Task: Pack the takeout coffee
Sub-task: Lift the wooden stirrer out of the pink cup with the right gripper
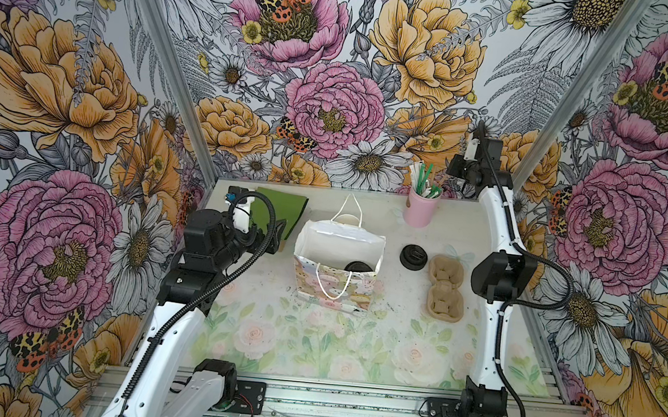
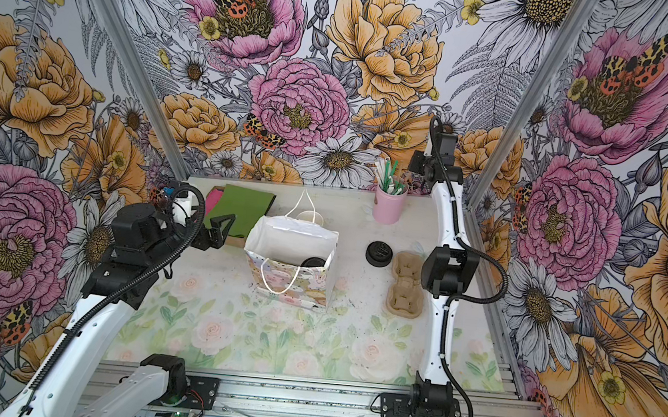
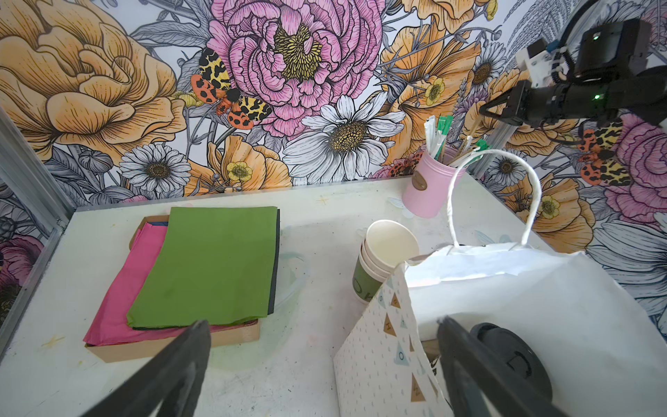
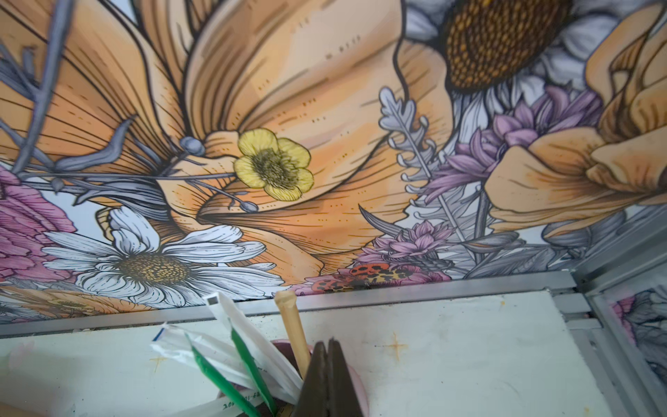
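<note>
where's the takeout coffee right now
In both top views the takeout coffee sits inside the open gift bag, toward its right side, only its black lid showing, just left of the loose black lids.

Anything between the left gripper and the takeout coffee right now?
Yes. The takeout coffee, only its black lid showing, sits inside the paper bag. The bag's patterned side wall stands between it and the open left gripper, which hangs beside the bag.
</note>
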Robot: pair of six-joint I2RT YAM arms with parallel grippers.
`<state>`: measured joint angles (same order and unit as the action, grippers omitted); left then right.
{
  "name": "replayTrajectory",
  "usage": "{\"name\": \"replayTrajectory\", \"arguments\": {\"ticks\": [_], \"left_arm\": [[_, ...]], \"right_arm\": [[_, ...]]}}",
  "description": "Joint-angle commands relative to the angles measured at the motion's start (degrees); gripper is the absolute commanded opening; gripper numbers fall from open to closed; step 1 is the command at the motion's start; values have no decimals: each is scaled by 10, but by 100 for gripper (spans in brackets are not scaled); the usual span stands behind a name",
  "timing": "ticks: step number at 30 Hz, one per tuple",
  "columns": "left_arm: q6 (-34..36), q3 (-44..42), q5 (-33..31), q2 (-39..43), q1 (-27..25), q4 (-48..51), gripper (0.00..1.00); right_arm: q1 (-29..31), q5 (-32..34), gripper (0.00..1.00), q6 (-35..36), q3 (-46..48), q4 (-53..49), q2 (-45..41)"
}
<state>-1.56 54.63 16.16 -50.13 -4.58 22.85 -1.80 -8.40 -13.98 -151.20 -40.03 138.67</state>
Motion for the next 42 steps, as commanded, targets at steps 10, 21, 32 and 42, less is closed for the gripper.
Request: {"name": "replayTrajectory", "arguments": {"ticks": [10, 21, 32, 42], "left_arm": [[-9, -10, 13, 1, 8, -18, 99], [-11, -12, 14, 2, 10, -20, 99], [-13, -14, 14, 5, 12, -22, 99], [-15, -15, 12, 6, 13, -24, 99]], "right_arm": [[18, 19, 1, 34, 10, 14, -154], [74, 2, 1, 59, 44, 14, -280], [214, -21, 1, 82, 149, 16, -431], [373, -10, 1, 108, 271, 45, -513]]}}
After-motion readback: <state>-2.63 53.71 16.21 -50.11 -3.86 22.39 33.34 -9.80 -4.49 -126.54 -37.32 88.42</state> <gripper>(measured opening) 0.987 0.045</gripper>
